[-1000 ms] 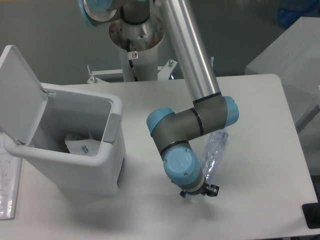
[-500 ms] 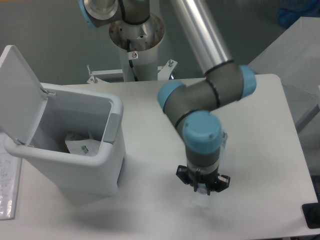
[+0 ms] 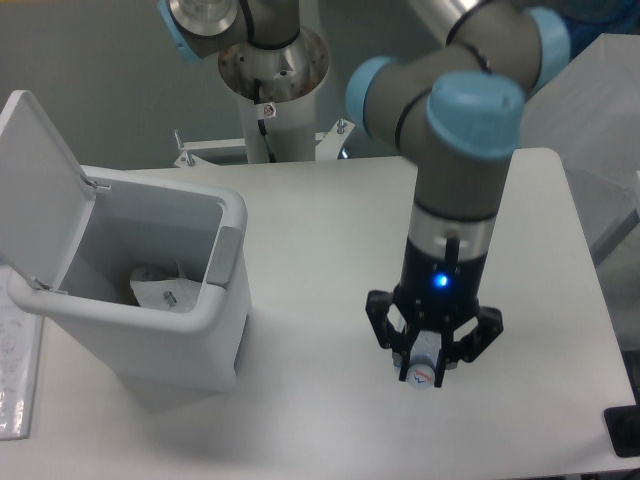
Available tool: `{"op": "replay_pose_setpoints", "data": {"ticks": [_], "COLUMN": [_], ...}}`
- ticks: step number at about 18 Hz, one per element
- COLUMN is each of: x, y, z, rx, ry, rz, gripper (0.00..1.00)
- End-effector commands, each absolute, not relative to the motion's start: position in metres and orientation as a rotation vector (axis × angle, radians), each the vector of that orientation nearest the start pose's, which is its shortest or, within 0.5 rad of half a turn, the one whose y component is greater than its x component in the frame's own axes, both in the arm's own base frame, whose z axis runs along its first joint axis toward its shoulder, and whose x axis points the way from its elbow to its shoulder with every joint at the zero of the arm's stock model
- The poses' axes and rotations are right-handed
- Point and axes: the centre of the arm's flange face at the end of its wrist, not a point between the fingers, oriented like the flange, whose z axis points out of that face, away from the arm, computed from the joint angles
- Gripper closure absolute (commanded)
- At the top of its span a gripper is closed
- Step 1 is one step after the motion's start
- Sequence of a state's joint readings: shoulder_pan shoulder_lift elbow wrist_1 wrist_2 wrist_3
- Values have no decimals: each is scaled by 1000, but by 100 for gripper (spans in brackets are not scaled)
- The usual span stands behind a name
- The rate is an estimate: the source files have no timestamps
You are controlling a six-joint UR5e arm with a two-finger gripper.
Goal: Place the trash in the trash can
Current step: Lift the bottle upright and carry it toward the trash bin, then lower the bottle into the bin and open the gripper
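The bin [image 3: 225,290] stands open at the table's [image 3: 300,420] left, the wrapper [image 3: 160,290] already inside; the arm [image 3: 455,190] has swung upright and risen in the last second; its claw [image 3: 425,365] now grips the bottle [image 3: 422,368], lifted off the table, so carrying can begin; its long axis looks vertical, one end facing the camera.

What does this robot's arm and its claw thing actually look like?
The arm is built of grey segments with light blue caps at the joints, plus a shiny silver tube higher up. Its wrist carries a small glowing blue light. The gripper is black, with fingers spreading out from the wrist.
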State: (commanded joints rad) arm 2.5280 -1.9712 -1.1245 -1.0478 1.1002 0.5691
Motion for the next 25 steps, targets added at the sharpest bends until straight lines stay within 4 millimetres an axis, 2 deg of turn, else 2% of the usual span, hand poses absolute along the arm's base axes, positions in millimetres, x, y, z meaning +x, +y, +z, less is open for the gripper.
{"op": "replay_pose_setpoints", "data": {"ticks": [2, 7, 10, 16, 19, 21, 25], "x": [-452, -427, -406, -363, -353, -330, -309], "y": [543, 547, 541, 532, 532, 528, 531], "z": [567, 591, 622, 662, 662, 660, 636], "rx": [-2337, -2206, -2122, -2000, -1977, -1978, -1999], "ry": [-263, -199, -189, -107, -94, -80, -71], "rz": [38, -142, -230, -375, -430, -458, -503], "gripper": [100, 100, 100, 100, 100, 100, 100]}}
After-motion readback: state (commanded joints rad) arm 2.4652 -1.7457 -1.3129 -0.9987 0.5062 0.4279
